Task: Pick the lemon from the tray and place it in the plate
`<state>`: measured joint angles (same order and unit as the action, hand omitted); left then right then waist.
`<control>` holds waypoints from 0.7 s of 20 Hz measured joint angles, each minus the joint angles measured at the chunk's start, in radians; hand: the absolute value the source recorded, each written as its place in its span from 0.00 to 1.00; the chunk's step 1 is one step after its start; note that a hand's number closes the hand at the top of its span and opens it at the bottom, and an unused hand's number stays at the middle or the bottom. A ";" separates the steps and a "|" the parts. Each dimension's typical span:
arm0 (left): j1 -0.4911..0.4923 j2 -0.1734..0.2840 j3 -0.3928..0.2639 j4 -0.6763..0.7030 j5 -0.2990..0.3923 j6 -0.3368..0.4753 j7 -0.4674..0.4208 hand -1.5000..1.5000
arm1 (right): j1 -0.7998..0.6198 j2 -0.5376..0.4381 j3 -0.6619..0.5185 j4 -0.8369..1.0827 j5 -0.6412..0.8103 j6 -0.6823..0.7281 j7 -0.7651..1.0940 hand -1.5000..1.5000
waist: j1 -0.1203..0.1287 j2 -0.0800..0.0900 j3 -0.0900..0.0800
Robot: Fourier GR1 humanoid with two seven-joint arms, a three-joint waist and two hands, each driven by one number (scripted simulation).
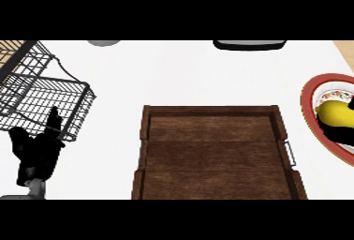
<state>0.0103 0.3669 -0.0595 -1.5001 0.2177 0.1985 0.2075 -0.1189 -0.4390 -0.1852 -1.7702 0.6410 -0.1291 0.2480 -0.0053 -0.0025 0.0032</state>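
White surface (180,75) | brown tray (214,154) at near edge, middle | wire basket (41,89) at far left corner | red-rimmed plate (309,101) at right edge | left hand (36,147) resting at left edge, fingers apart | right hand (342,133) curled round lemon (332,112) over plate.

The tray (214,154) looks like dark brown wood with a visible grain, fairly matt, with a thin metal handle (291,152) on its right side. The counter (187,75) is plain white, smooth and matt. The wire basket (41,91) at the left looks like thin grey metal rods. The plate (313,93) looks like glazed ceramic, red rim, white inside with a small printed pattern. The lemon (333,113) on it has a smooth yellow skin with a slight sheen. Both hands look matt black.
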 measured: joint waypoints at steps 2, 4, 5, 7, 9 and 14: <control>-0.001 0.001 0.000 -0.004 0.000 -0.001 0.010 0.50 | 0.009 -0.020 -0.054 0.064 -0.034 -0.012 -0.056 1.00 | 0.001 0.001 -0.001; -0.006 -0.006 -0.001 0.002 -0.006 0.003 0.003 0.50 | -0.015 -0.055 -0.103 0.145 -0.068 -0.003 -0.100 1.00 | 0.006 0.001 0.002; -0.008 -0.006 -0.001 0.004 -0.004 -0.004 0.002 0.50 | -0.021 -0.067 -0.122 0.183 -0.080 -0.003 -0.126 1.00 | 0.008 0.001 0.002; -0.012 -0.011 -0.001 0.009 -0.009 -0.002 -0.006 0.50 | -0.036 -0.101 -0.151 0.274 -0.089 -0.002 -0.183 1.00 | 0.012 0.001 0.003; -0.016 -0.014 -0.001 0.011 -0.010 -0.007 -0.010 0.50 | -0.058 -0.131 -0.161 0.365 -0.080 0.006 -0.214 1.00 | 0.016 0.003 0.003; -0.018 -0.017 0.000 0.014 -0.010 -0.012 -0.021 0.50 | -0.093 -0.183 -0.186 0.578 -0.127 0.088 -0.316 0.00 | 0.019 0.004 0.004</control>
<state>-0.0075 0.3495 -0.0592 -1.4862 0.2073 0.1862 0.1867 -0.2121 -0.6225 -0.3709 -1.1918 0.5140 -0.0413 -0.0676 0.0141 0.0015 0.0070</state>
